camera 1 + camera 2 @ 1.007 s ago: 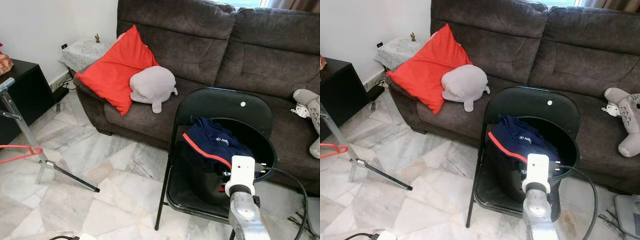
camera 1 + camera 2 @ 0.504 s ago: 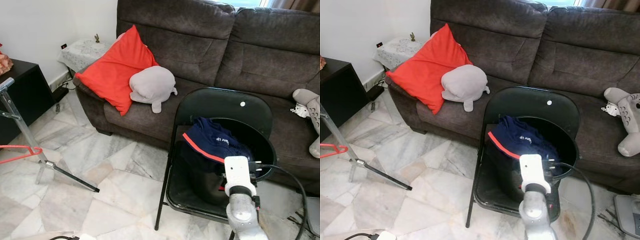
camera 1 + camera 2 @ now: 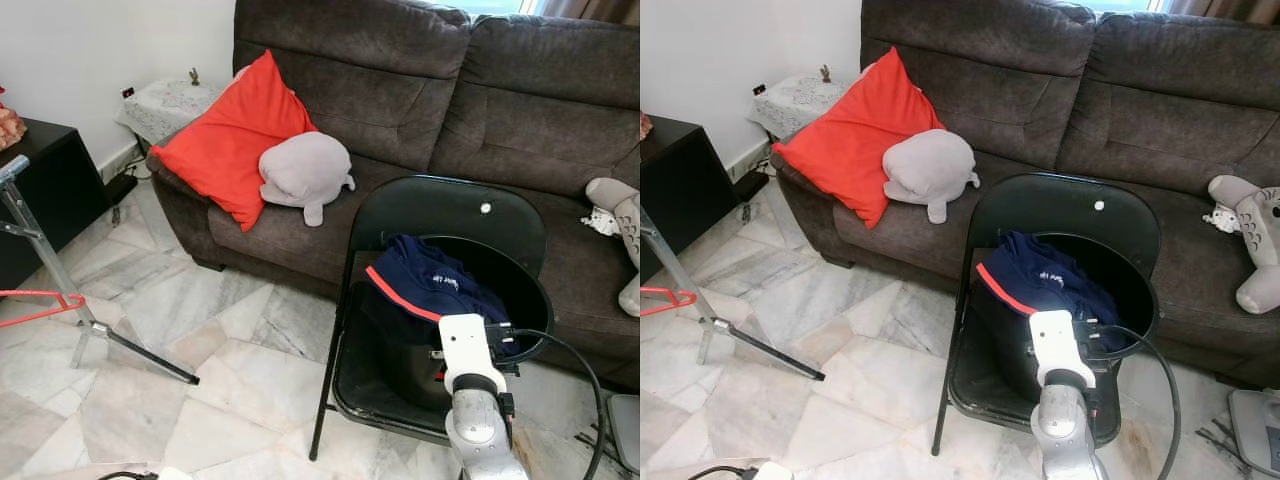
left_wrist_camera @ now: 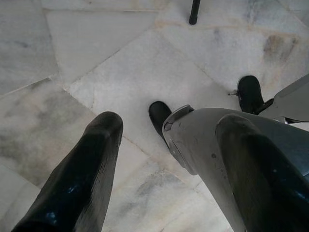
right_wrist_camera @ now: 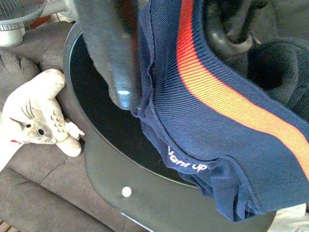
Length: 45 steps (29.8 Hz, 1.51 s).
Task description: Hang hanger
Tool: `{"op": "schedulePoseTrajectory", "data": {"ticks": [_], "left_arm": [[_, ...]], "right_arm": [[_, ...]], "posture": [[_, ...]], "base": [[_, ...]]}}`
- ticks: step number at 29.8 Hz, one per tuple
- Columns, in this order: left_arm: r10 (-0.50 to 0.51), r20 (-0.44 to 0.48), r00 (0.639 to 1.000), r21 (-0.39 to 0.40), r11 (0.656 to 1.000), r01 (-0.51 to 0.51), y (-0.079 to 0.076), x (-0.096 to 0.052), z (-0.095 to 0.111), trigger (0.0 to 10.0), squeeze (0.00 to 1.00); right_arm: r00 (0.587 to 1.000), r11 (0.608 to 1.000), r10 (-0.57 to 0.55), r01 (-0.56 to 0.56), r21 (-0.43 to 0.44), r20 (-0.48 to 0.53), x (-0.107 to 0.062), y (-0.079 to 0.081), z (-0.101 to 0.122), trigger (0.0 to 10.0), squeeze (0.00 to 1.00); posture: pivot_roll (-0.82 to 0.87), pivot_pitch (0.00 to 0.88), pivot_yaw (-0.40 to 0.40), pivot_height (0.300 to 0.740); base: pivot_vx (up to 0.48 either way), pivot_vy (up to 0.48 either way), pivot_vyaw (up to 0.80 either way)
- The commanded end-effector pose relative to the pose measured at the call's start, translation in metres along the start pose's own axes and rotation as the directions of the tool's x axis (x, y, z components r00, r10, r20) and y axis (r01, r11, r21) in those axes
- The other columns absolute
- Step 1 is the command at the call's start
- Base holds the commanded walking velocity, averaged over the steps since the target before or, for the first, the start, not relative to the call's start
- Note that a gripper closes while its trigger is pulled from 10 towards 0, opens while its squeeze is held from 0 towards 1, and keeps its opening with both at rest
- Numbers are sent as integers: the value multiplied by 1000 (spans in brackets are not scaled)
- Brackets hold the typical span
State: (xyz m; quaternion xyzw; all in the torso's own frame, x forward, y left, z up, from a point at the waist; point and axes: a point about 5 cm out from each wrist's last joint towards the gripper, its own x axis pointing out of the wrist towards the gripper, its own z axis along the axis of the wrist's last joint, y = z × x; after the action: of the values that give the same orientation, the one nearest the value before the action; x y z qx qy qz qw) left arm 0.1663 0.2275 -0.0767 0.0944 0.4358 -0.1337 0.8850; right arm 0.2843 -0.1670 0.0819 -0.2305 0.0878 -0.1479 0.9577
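Note:
A red hanger sits low at the far left beside a slanted metal stand. On the black folding chair a navy garment with a red stripe lies in a black bucket. My right arm's white wrist is at the chair's front. In the right wrist view my right gripper is open, with its fingers apart about the navy garment. My left gripper hangs open over the marble floor.
A dark sofa behind the chair holds a red cushion, a grey plush and another plush at the right. A black cabinet stands at the left. A black cable loops off my right arm.
My right wrist has drifted a little left and nearer to me at the chair's front. The garment, the hanger and the stand stay where they were.

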Motion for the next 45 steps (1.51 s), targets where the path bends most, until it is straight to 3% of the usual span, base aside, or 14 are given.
{"op": "schedulePoseTrajectory", "data": {"ticks": [1, 28, 33, 41, 45], "left_arm": [[-16, -28, 999, 17, 1000, 17, -1, -2, -6, 10000, 0], [-20, -28, 999, 18, 1000, 20, -1, -2, -6, 10000, 0], [-20, -29, 999, 17, 1000, 20, -1, -2, -6, 10000, 0], [-21, -32, 999, 21, 1000, 21, -1, -2, -6, 10000, 0], [-21, -33, 999, 23, 999, 22, 0, -2, -6, 10000, 0]], "right_arm": [[1000, 1000, -7, 7, -7, -7, -2, -2, -1, 0, 0], [999, 999, -30, 30, -24, -13, 0, -6, -2, 0, 0], [996, 995, -92, 92, -34, 4, 5, -20, 2, 0, 0], [961, 972, -235, 235, 15, 146, 24, -59, 45, 0, 0], [946, 965, -258, 260, 18, 197, 29, -66, 61, 0, 0]], "posture": [[-5, 103, -30, 740], [-1, 103, -30, 740], [-1, 101, -30, 740], [-8, 97, -24, 740], [-12, 94, -20, 740]], "base": [[0, 0, 0], [0, 0, 0], [0, 0, 0], [0, 0, 0], [0, 0, 0]]}}
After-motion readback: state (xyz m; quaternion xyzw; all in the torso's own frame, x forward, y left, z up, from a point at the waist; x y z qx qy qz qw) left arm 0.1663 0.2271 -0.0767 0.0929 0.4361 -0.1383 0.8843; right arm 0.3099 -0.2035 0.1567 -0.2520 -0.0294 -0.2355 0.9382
